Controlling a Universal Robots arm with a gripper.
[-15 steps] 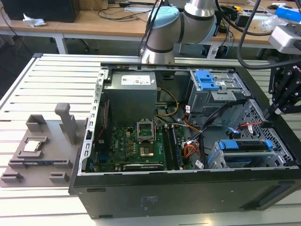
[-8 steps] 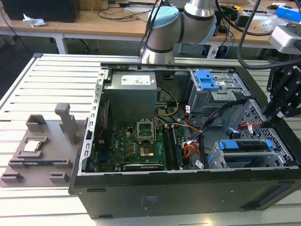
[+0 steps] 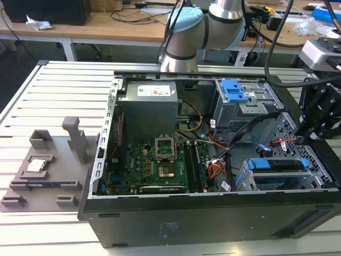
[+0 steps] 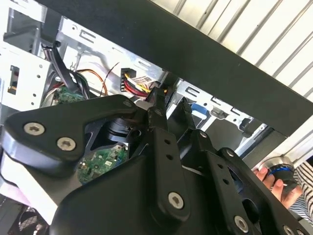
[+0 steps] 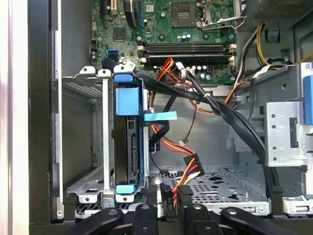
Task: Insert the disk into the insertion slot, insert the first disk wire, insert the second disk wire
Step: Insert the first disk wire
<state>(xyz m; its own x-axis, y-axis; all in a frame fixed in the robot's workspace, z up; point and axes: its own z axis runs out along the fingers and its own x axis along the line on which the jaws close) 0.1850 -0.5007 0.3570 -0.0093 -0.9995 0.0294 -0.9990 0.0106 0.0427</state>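
One computer case [image 3: 213, 224], one motherboard [image 3: 149, 165], one power supply [image 3: 146, 106], one disk [image 3: 279, 165], one insertion slot [image 3: 244, 180], one taller drive cage [image 3: 254, 111], one grey fixture [image 3: 45, 170], one worktop [image 3: 53, 85].

I look on a flat disk in a bright blue plastic carrier frame [image 5: 128, 100], set in the grey, perforated metal insertion slot [image 5: 80, 89]. Beyond are a green circuit board [image 5: 186, 29], red, yellow and orange wires [image 5: 173, 145] and glossy black cables [image 5: 220, 110].

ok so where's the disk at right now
In the exterior view the disk sits inside the insertion slot at the open case's lower right, just below the taller grey cage.
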